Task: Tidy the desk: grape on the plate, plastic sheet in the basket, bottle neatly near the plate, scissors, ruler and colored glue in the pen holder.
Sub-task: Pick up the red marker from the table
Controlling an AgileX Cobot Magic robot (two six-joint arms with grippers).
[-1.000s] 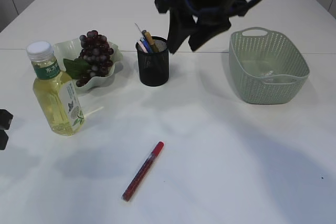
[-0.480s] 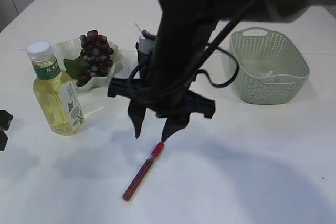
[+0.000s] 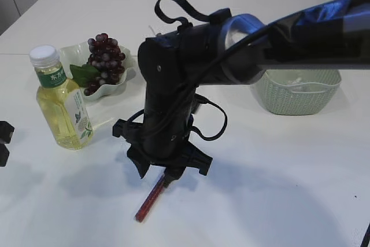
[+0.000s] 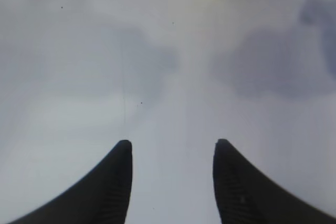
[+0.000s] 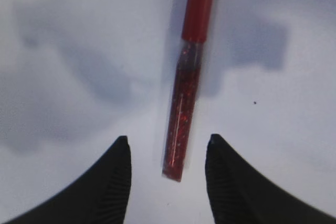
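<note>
The colored glue (image 5: 185, 82) is seen as a clear, glossy plastic tube filled with red glitter and closed by a smooth, opaque red cap, lying on the matt white table (image 5: 283, 129). Fine ribbing is shown on the matt black fingers (image 5: 113, 182) of the right hand (image 5: 167, 169) beside the tube.

Pen holder (image 3: 151, 56) behind right arm (image 3: 191, 73).

Glossy black arm housing (image 3: 191, 67) with rounded joint casings and bluish highlights. Black cables (image 3: 176, 7) looped above and beside the wrist. Matte black end effector (image 5: 165, 174), two tapered fingers (image 5: 113, 182) with finely ribbed inner faces. Identical ribbed black fingers (image 4: 115, 182) on the other end effector (image 4: 170, 182).
</note>
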